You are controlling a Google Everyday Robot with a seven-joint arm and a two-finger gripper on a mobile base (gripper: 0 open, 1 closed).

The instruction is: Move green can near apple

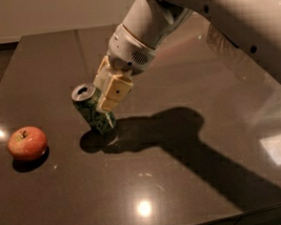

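The green can [96, 118], dark green with pale markings and a silver top, is tilted with its top leaning left. It is left of the table's middle, its base at or just above the surface. My gripper [105, 93] is shut on it from the right, its cream fingers [115, 89] on either side of the can's upper body. The red-orange apple [27, 142] lies on the table near the left edge, well left of the can and a little nearer the front.
The dark glossy table [192, 178] reflects ceiling lights. My arm's shadow runs from the can to the front right. The table's front edge shows at the lower right, its left edge beyond the apple. The blue can is hidden.
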